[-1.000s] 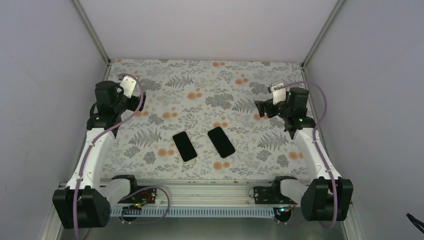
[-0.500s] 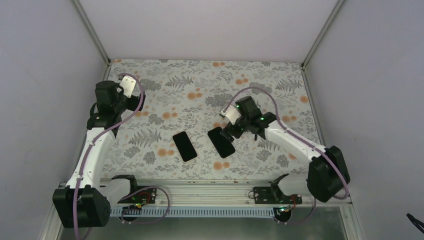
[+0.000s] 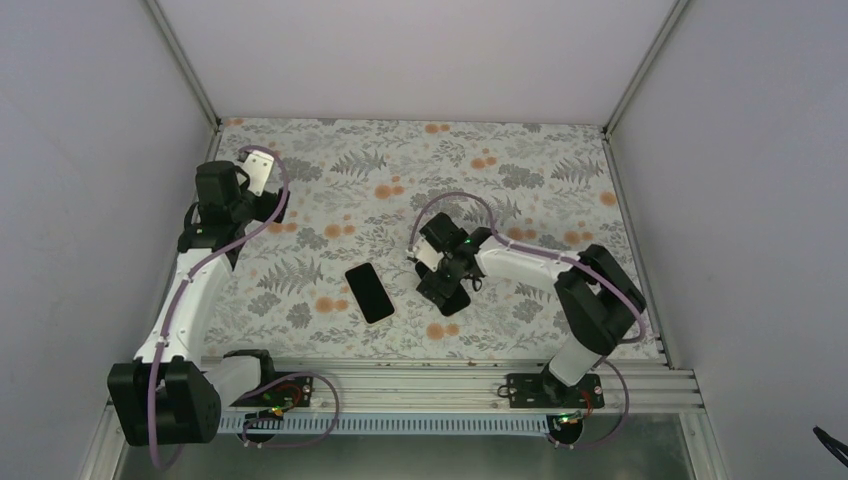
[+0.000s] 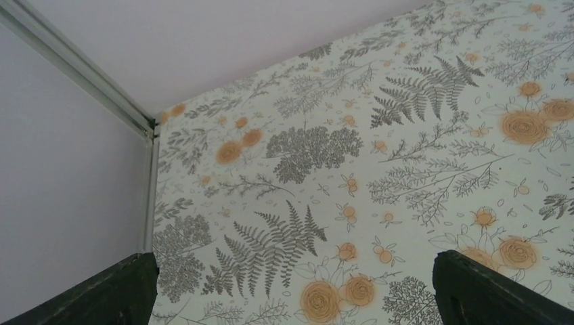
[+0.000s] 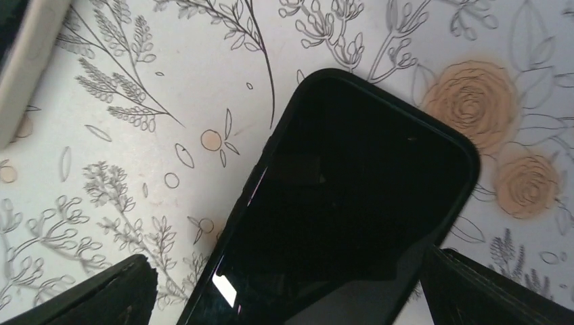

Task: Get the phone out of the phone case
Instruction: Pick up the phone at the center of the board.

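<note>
Right gripper [image 3: 446,282] swung over black rectangular cased phone [image 5: 352,189].
Jaws wide, straddling it, not clamped; left gripper [image 4: 291,296] wide, empty.

In the right wrist view the phone [image 5: 352,189] runs off the bottom edge, as do both fingers [image 5: 88,298]; a pale-rimmed thing [image 5: 24,61] is cut off at the top-left corner. From above, the right gripper [image 3: 445,288] covers most of the phone
</note>
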You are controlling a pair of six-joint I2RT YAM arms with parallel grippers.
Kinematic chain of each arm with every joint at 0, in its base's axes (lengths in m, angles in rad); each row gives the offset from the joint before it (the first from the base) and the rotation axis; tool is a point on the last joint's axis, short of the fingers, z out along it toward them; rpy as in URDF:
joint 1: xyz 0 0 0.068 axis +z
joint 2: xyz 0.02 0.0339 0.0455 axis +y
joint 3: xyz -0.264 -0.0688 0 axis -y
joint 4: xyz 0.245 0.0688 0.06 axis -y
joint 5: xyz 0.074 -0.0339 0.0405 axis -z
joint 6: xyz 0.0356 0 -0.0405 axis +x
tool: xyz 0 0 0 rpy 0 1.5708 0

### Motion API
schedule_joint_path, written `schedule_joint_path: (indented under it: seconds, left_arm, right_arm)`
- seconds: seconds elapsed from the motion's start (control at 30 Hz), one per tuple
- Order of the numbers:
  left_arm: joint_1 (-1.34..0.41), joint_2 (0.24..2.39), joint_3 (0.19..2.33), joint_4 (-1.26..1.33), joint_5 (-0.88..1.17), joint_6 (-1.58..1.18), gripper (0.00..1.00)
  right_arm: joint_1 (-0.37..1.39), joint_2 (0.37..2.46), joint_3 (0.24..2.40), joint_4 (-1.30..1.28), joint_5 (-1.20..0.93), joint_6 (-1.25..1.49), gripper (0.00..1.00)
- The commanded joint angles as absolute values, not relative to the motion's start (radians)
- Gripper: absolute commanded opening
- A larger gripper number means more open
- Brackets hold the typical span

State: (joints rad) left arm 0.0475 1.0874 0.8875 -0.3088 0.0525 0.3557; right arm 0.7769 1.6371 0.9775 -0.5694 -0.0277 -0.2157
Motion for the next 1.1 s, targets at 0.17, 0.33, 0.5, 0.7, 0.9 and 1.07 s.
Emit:
schedule_joint_path:
  seconds: [0.17, 0.33, 0.5, 0.7, 0.9, 1.07]
  left_arm:
    - [0.052, 1.105, 0.867, -0.29, 0.022, 0.359, 1.0]
    - [0.052, 1.118, 0.859, -0.282, 0.032, 0.353, 1.0]
    - [0.052, 1.118, 0.853, -0.281, 0.04, 0.357, 1.0]
    - [0.052, 1.118, 0.858, -0.324, 0.151, 0.412, 1.0]
    - [0.024, 1.173, 0.909, -0.425, 0.239, 0.511, 1.0]
    - [0.013, 1.213, 0.953, -0.431, 0.255, 0.527, 1.0]
  right_arm:
    - [0.793, 1.699, 1.0, -0.563, 0.128, -0.166, 1.0]
    - [0.792, 1.729, 0.958, -0.545, 0.195, -0.179, 1.0]
    - [0.783, 1.749, 0.948, -0.567, 0.174, -0.196, 1.0]
    - [0.699, 1.743, 0.958, -0.646, -0.008, -0.273, 1.0]
    - [0.636, 1.745, 0.958, -0.697, -0.082, -0.355, 1.0]
    - [0.635, 1.765, 0.939, -0.674, -0.022, -0.373, 0.87]
